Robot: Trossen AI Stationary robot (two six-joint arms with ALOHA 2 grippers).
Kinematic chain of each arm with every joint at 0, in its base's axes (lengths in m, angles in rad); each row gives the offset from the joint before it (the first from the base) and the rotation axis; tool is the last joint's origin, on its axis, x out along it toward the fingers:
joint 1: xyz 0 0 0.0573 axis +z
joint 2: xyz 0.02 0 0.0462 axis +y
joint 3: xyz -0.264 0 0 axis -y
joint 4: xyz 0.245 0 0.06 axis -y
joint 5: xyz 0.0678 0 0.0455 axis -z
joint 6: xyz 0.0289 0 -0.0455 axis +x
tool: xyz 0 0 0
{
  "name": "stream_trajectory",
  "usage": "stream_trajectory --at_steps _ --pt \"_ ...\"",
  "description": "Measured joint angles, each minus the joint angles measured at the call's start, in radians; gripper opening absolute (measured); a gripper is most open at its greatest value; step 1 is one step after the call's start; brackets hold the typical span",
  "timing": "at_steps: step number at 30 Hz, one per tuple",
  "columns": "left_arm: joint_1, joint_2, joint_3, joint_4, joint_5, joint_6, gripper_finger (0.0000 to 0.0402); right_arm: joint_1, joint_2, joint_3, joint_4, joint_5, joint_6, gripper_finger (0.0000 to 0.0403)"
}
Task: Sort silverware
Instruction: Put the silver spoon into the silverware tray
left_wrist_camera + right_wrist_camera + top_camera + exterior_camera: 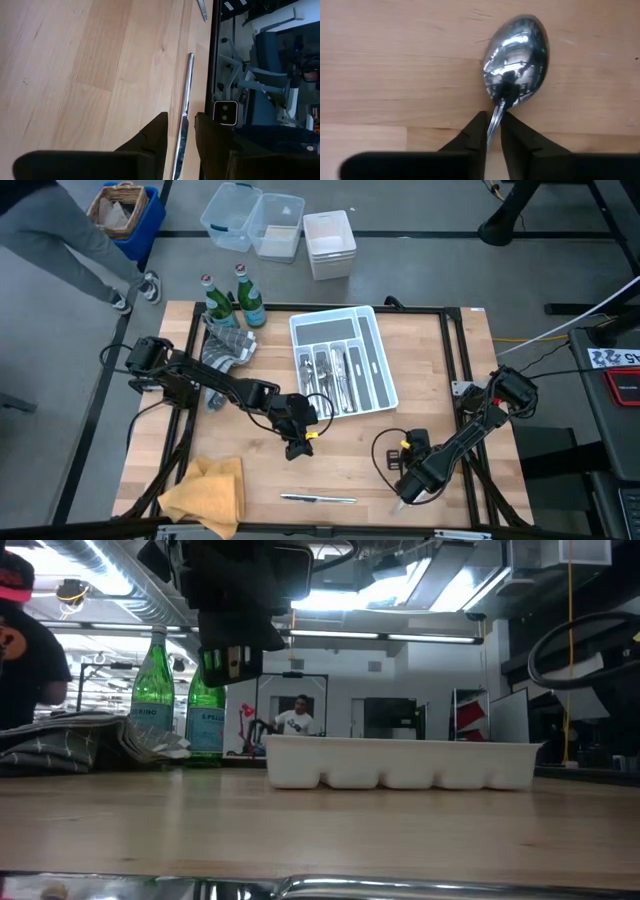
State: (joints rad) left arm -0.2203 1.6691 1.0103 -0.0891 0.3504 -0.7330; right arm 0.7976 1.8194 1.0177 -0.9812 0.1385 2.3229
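A silver spoon (pixel 517 55) lies bowl-down on the wooden table near its front right corner, with my right gripper (pixel 493 122) shut on it. A silver knife (pixel 318 499) lies flat along the front edge; the left wrist view shows this knife (pixel 184 115) through the gap between my fingers. My left gripper (pixel 297 448) hangs open above the table's middle, clear of the knife, and shows high in the low view too (pixel 230 660). More silverware (pixel 325 375) lies in the white tray (pixel 372 320). My right gripper pinches the spoon's neck (pixel 496 112), just behind the bowl, between its two fingers. The fingers come steeply from above and lie across the handle. The spoon lies flat on the table, bowl facing down.
Two green bottles (pixel 225 300) and a grey cloth (pixel 225 350) sit at the far left. A yellow cloth (pixel 205 490) lies at the front left corner. Bare wood lies between tray and knife. A person (pixel 60 240) and plastic bins (pixel 250 222) are beyond the table.
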Motion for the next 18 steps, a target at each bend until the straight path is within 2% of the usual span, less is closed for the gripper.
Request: stream_trajectory --at_steps 4,9,18 --pt "0.0 0.0 0.0 0.0 0.0 0.0 0.0086 0.001 0.0 -0.003 0.001 0.022 -0.016 0.0011" --pt "0.0 0.0 0.0 0.001 0.0 0.0 0.0086 0.002 0.0 -0.004 0.01 0.038 -0.02 0.002" --pt "0.0 -0.006 0.0 -0.001 0.0 0.0 0.0086 0.0 0.006 0.03 -0.013 0.066 -0.024 0.0008"
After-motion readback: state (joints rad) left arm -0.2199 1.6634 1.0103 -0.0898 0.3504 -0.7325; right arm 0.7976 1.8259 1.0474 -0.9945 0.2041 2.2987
